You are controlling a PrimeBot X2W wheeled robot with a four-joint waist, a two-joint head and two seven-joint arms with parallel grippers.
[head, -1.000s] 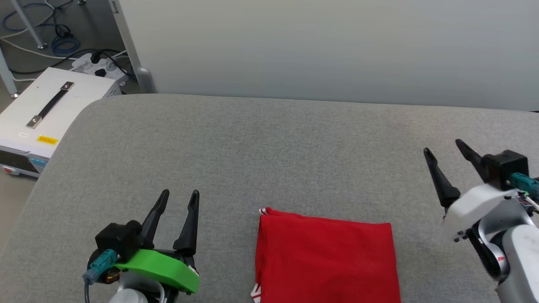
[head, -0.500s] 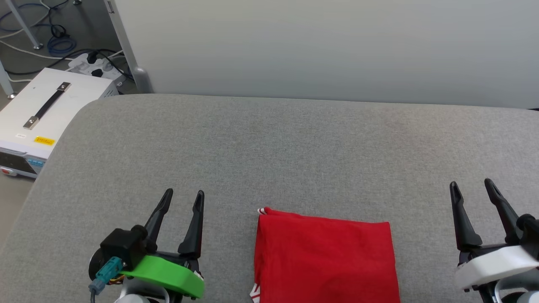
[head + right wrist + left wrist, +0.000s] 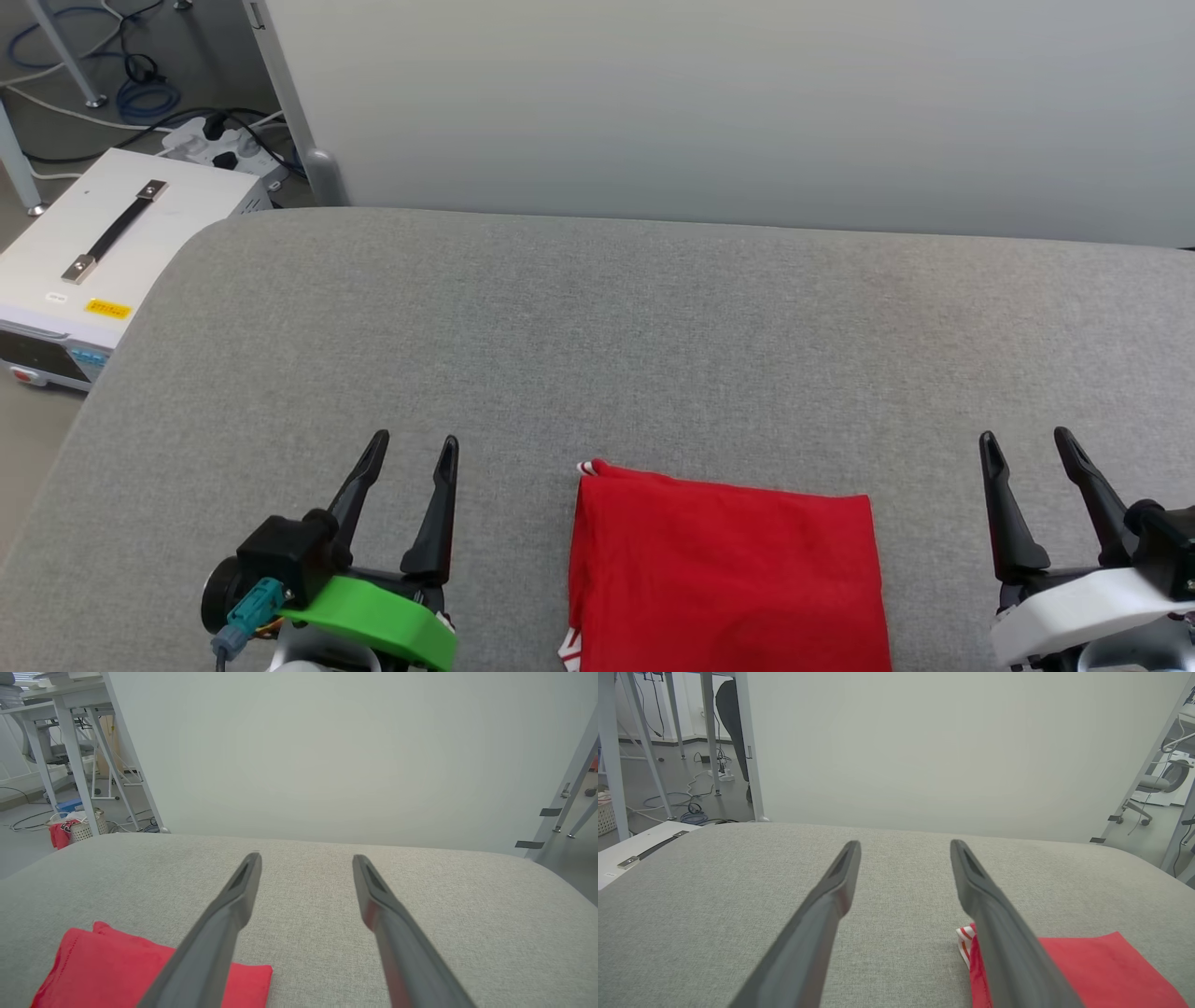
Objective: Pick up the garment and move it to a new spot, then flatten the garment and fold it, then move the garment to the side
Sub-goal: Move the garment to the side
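The garment (image 3: 724, 579) lies folded into a compact red rectangle at 6 o'clock on the grey bench (image 3: 597, 327), near its front edge, with a scrap of red-and-white striped trim peeping out at its 10 o'clock corner; the left claw (image 3: 415, 439) hovers at 8 o'clock, apart from the cloth, its fingers spread wide and holding nothing; the right claw (image 3: 1024, 437) hovers at 4 o'clock, also apart from it, equally wide and empty; the folding looks finished, so I judge the step in hand to be the last one, moving the garment to the side; that calls for one claw to come in low at an edge, pinch every layer together, and carry or slide the bundle sideways without letting the fold spring open.
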